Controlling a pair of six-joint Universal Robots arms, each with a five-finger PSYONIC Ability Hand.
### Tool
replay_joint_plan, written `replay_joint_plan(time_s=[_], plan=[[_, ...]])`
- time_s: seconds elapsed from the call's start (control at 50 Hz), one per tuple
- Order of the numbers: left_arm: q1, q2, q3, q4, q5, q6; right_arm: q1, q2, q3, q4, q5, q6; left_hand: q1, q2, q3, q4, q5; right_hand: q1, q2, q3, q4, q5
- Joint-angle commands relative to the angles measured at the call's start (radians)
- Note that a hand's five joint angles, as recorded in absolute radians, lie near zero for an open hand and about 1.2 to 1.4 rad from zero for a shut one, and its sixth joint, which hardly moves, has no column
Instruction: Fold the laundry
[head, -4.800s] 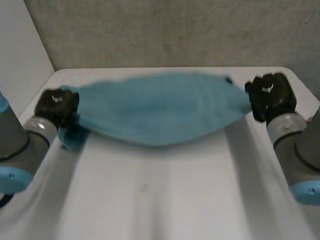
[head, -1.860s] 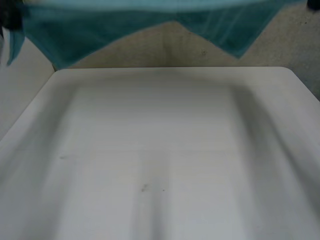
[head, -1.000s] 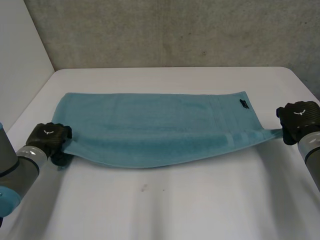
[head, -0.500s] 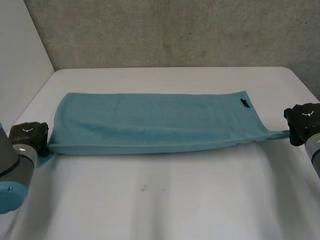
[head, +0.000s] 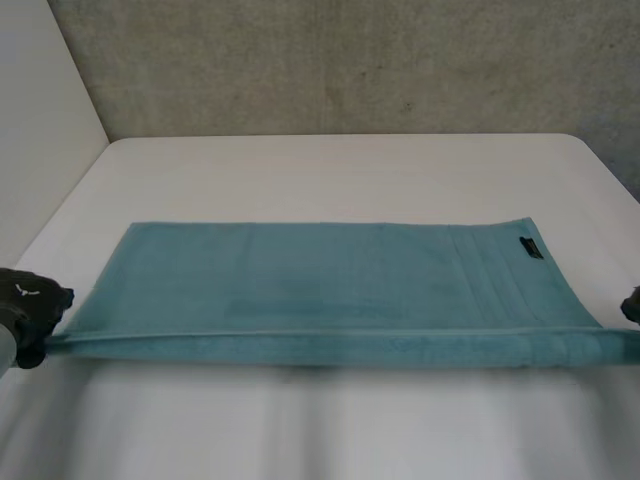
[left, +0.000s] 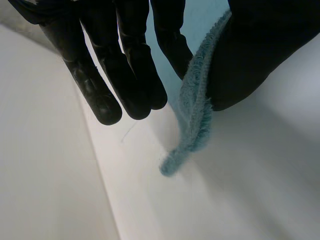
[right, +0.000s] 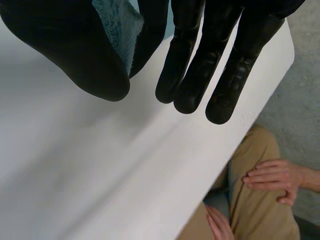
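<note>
A teal towel (head: 330, 290) lies spread out across the white table (head: 330, 170), its near edge pulled straight, a small black label near its far right corner. My left hand (head: 28, 310) is at the towel's near left corner. In the left wrist view that hand (left: 125, 60) pinches the fuzzy towel corner (left: 192, 120) between thumb and a finger, the other fingers straight. My right hand (head: 632, 305) is at the near right corner. In the right wrist view the hand (right: 200, 50) pinches the towel (right: 120, 25) against its thumb.
A grey wall stands behind the table and a white panel (head: 40, 120) at its left. Beyond the table's right edge a person (right: 255, 175) in tan trousers sits with hands resting on the legs. Bare table surface lies in front of the towel and behind it.
Both hands have drawn the towel toward the table's front and moved further apart. The sagging near edge is now taut and straight. The left hand still holds its corner.
</note>
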Motion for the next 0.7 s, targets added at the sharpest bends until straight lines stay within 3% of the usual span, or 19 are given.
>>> replay_joint_plan(time_s=[0.02,0.12,0.22,0.34,0.5,0.52,0.54,0.56,0.58,0.6,0.62,0.7], plan=[[-0.011,-0.069,0.078,0.066,0.089,-0.013,0.008,0.069,-0.089,-0.09,-0.02,0.097,0.243,0.198,0.203,0.201,0.267,0.418,0.211,0.205,0.199,0.225],[-0.111,-0.319,0.248,0.282,0.083,-0.008,0.096,0.237,-0.204,-0.204,-0.005,0.21,0.243,0.198,0.203,0.201,0.267,0.418,0.211,0.205,0.199,0.225],[-0.139,-0.494,0.408,0.403,0.082,-0.005,0.176,0.366,-0.342,-0.27,0.062,0.248,0.243,0.198,0.203,0.201,0.267,0.418,0.211,0.205,0.199,0.225],[-0.172,-0.69,0.63,0.459,0.08,-0.007,0.226,0.56,-0.54,-0.391,0.174,0.253,0.243,0.198,0.203,0.201,0.267,0.418,0.211,0.205,0.199,0.225],[-0.18,-0.854,0.821,0.471,0.085,-0.004,0.251,0.729,-0.725,-0.482,0.179,0.245,0.243,0.198,0.203,0.201,0.267,0.418,0.211,0.205,0.199,0.225],[-0.18,-0.855,0.821,0.471,0.085,-0.004,0.259,0.753,-0.751,-0.485,0.182,0.242,0.243,0.198,0.203,0.201,0.267,0.108,-0.099,-0.105,-0.111,-0.085],[-0.183,-0.873,0.835,0.477,0.086,-0.002,0.259,0.753,-0.752,-0.485,0.182,0.242,0.243,0.198,0.203,0.201,0.267,0.105,-0.102,-0.108,-0.114,-0.088],[-0.186,-0.885,0.838,0.483,0.089,-0.002,0.268,0.773,-0.771,-0.485,0.188,0.244,-0.131,-0.177,-0.171,-0.174,-0.107,-0.456,-0.663,-0.669,-0.675,-0.649],[-0.186,-0.885,0.838,0.483,0.089,-0.002,0.268,0.773,-0.772,-0.485,0.188,0.244,-0.135,-0.18,-0.175,-0.177,-0.111,-0.462,-0.669,-0.675,-0.68,-0.655],[-0.192,-0.891,0.838,0.489,0.086,-0.002,0.277,0.785,-0.782,-0.488,0.188,0.25,-0.833,-0.878,-0.872,-0.875,-0.809,-0.793,-1.0,-1.006,-1.012,-0.986],[-0.2,-0.894,0.838,0.497,0.085,-0.001,0.283,0.792,-0.79,-0.49,0.188,0.256,-0.936,-0.981,-0.975,-0.978,-0.912,-0.804,-1.011,-1.017,-1.022,-0.997],[-0.209,-0.89,0.832,0.502,0.08,0.001,0.286,0.792,-0.792,-0.499,0.187,0.271,-0.948,-0.994,-0.988,-0.991,-0.924,-0.804,-1.011,-1.017,-1.022,-0.997]])
